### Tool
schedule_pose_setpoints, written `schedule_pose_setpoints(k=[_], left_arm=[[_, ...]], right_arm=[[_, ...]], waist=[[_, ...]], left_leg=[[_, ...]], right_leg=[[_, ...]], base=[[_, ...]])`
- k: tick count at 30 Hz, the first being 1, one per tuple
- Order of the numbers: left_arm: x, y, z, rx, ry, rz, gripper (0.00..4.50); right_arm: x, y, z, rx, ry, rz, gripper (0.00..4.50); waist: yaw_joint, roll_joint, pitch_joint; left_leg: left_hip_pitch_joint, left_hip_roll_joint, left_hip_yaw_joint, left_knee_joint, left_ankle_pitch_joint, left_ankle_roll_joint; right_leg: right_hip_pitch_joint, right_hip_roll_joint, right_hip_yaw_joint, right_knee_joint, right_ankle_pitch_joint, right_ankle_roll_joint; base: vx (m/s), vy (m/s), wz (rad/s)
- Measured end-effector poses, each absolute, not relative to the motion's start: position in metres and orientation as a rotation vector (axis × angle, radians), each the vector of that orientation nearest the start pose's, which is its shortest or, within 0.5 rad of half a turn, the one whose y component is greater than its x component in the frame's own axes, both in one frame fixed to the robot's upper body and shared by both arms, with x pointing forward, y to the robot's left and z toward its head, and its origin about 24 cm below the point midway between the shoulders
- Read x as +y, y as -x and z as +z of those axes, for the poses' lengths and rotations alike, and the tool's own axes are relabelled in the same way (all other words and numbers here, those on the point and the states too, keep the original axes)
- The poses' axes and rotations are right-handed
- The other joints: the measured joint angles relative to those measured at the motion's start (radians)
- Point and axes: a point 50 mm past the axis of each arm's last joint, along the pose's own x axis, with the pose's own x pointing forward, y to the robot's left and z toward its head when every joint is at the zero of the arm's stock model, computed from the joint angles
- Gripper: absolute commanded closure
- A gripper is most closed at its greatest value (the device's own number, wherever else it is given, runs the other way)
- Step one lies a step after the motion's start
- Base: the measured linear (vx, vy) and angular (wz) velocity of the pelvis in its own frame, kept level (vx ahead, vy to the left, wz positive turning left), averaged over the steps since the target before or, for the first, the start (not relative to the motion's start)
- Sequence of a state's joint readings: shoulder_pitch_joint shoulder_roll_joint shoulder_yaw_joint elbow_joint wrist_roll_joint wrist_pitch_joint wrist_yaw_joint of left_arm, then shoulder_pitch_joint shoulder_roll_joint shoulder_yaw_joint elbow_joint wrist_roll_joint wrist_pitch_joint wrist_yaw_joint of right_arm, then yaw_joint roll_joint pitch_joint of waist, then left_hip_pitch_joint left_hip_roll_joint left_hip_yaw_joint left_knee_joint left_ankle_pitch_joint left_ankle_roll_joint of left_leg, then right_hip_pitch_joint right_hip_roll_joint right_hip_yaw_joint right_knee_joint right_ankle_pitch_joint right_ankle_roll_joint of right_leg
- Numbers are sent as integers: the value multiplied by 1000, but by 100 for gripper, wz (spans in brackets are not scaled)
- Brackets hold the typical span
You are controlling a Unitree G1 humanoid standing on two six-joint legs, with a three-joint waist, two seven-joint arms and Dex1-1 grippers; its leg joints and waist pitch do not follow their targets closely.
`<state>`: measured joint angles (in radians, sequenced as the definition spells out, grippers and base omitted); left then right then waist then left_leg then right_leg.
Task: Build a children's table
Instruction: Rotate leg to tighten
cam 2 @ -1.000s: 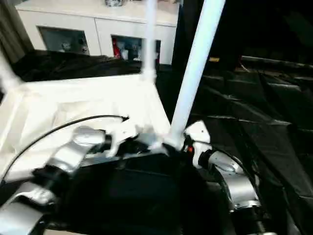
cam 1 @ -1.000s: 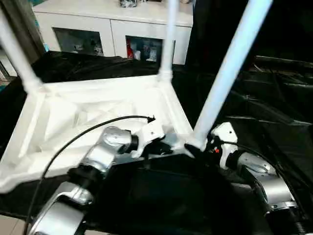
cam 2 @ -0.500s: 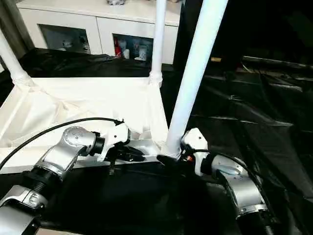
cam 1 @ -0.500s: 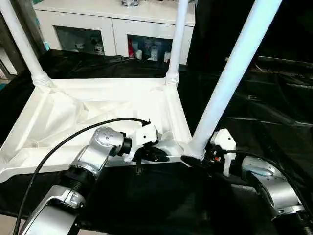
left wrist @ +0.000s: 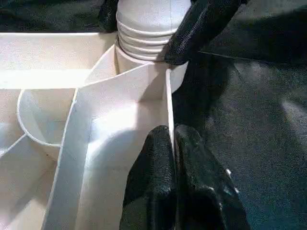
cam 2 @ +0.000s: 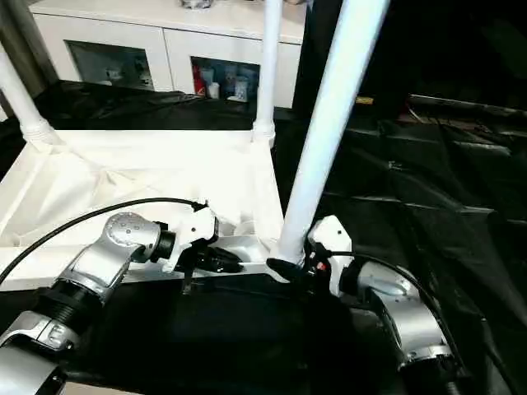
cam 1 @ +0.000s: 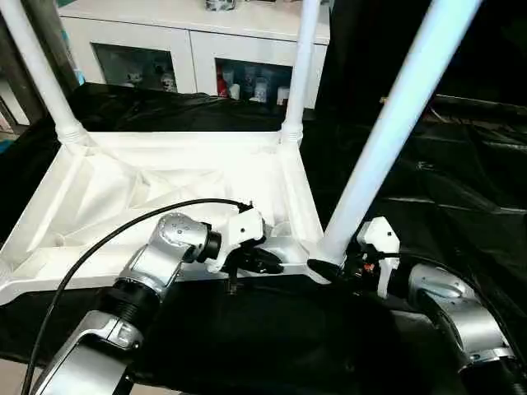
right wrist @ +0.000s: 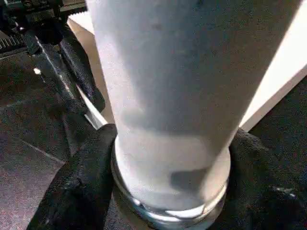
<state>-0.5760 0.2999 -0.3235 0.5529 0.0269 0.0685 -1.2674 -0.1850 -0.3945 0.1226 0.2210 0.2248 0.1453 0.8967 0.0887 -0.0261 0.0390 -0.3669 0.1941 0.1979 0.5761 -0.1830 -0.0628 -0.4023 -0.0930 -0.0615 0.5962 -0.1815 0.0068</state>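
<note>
Black-draped table [cam 1: 461,189] fills our head views, white cabinet [cam 1: 189,41] along the top, children's table [cam 1: 165,185] upside down at centre-left – three legs up, our right gripper [cam 1: 325,270] clamped on the near leg [cam 1: 387,140], our left gripper [left wrist: 172,158] pinching the near rim.

White glass-door cabinet [cam 1: 189,45] behind black-draped table [cam 1: 461,189].

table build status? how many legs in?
Three legs show, standing up from the upturned tabletop: far-left leg, far-right leg, and the near-right leg. The right claw is shut around the near-right leg's base at its socket, so that one looks in hand. The left claw pinches the tabletop's near rim. The near-left corner is out of frame, so the fourth leg is unconfirmed.
</note>
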Motion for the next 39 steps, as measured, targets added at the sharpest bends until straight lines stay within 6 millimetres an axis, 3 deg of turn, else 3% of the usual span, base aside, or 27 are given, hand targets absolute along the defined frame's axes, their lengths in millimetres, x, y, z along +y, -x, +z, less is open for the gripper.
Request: schedule_pose_setpoints(k=[6, 13, 18, 22, 25, 30, 33, 39], left_arm=[[92, -313, 47, 384, -405, -1401, 450], [46, -328, 42, 371, -401, -1153, 450], [34, -330, 42, 372, -399, -1121, 450], [34, -330, 41, 369, -401, -1121, 450], [34, -330, 42, 362, -407, -1126, 450], [41, -332, 42, 352, -417, -1120, 450], [47, -331, 42, 349, -418, -1141, 450], [85, -321, 45, 348, -411, -1314, 450]], right_arm=[[-166, -274, 26, 286, 37, 805, 175], [-155, -308, 19, 287, -80, 321, 175], [-150, -312, 18, 290, -84, 238, 175], [-150, -312, 19, 282, -69, 239, 175], [-151, -312, 19, 281, -79, 250, 106], [-150, -311, 20, 273, -66, 301, 98], [-154, -308, 21, 277, -12, 378, 98], [-168, -288, 30, 301, 100, 725, 98]], waist=[[-1, 0, 0], [-9, -1, -2], [-1, 1, -3], [-1, 2, -4], [-1, 2, -4], [-5, 3, -4], [-10, 3, -4], [-11, 5, -4]], left_leg=[[1, 0, 0, 4, 0, 0], [3, -1, -1, 7, 0, 0], [3, -1, -1, 7, 0, 0], [2, -1, -1, 7, 0, 0], [2, -1, -1, 5, 0, 0], [3, -1, -1, 2, 0, 0], [3, -1, -1, 0, 0, 0], [1, 0, -2, -8, 0, 0]], right_leg=[[3, 0, 0, 0, 1, -2], [6, -1, 1, -1, 0, 1], [7, -1, 1, -1, 0, 1], [7, -1, 1, -1, 0, 2], [6, -1, 1, -1, 0, 2], [5, -1, 0, -1, 0, 2], [4, -1, 0, -1, 0, 2], [1, 1, -3, -1, 0, 2]], base=[[0, 0, 0], [0, 0, 0], [0, 0, 0], [0, 0, 0], [0, 0, 0], [0, 0, 0], [0, 0, 0], [0, 0, 0]])
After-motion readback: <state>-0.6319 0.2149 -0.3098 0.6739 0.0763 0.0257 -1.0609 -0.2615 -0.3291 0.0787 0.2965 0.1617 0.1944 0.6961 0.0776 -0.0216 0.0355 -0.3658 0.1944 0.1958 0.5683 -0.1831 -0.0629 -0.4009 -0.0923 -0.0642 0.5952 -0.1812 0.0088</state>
